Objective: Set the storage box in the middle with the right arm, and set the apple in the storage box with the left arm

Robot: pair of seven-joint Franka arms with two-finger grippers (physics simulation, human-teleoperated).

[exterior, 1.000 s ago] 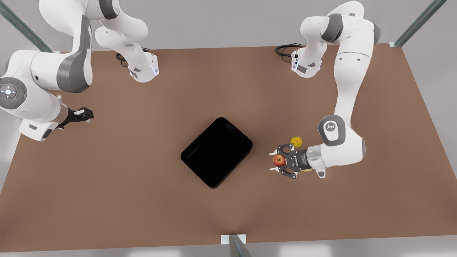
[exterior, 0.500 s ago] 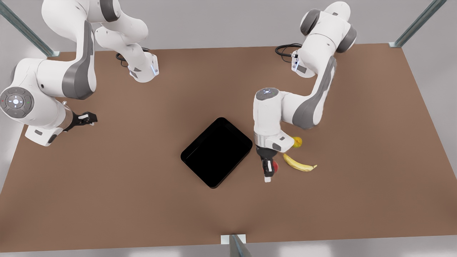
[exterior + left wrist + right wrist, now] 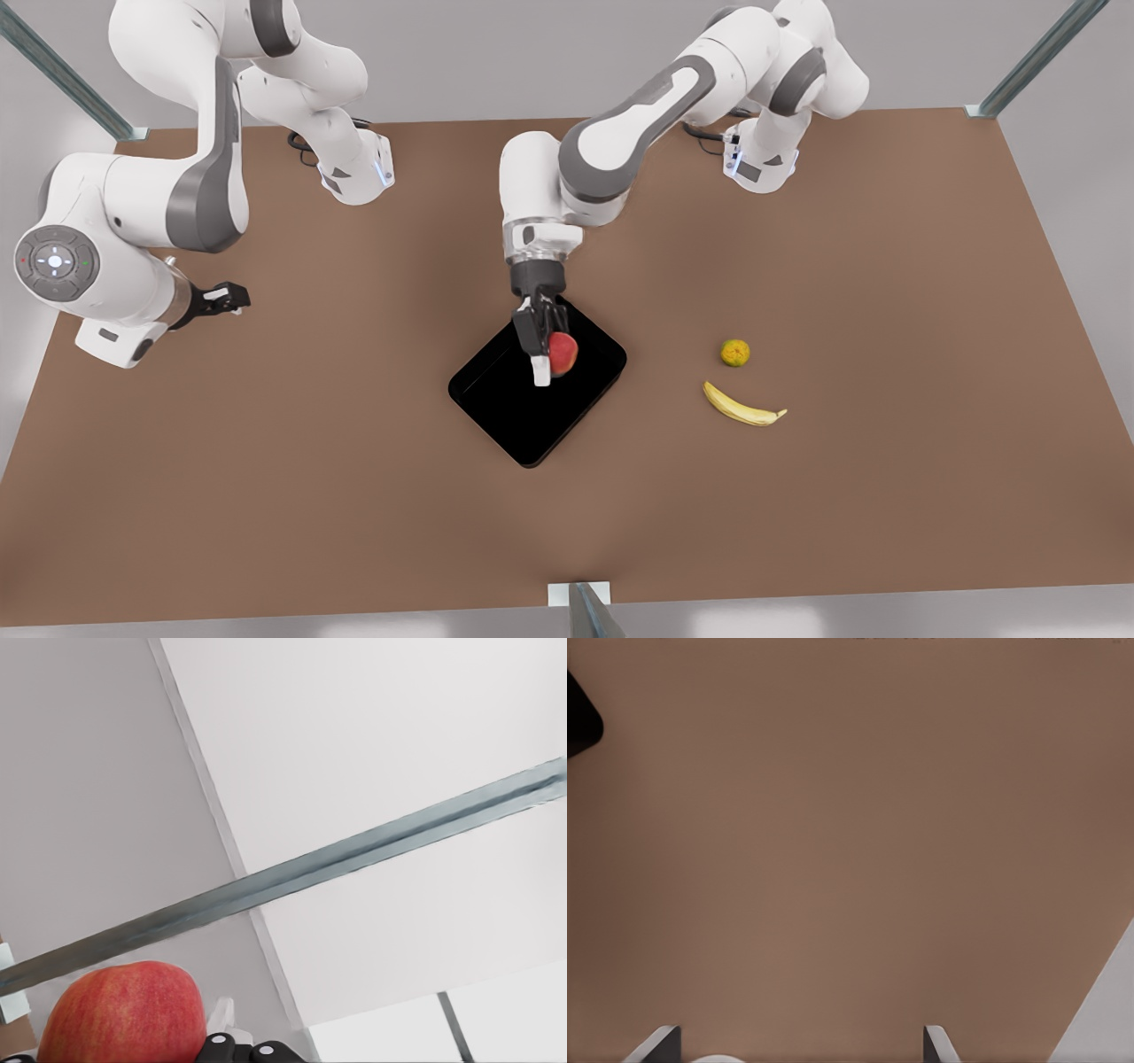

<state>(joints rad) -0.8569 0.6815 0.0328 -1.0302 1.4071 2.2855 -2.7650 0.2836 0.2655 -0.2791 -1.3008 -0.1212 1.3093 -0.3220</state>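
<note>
1. Now my left gripper [image 3: 548, 353] clamps the apple [image 3: 563, 353] directly above the storage box [image 3: 496, 399], mid-table.
2. Release means lowering straight down.
3. My right gripper [image 3: 227, 299] waits spread wide, well apart.

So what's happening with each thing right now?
apple: gripped, held over the box
left end effector: shut on the apple
storage box: flat on the table, mid-table
right end effector: open, waiting at the front view's left
banana: lying on the table
orange fruit: resting beside the banana
</note>
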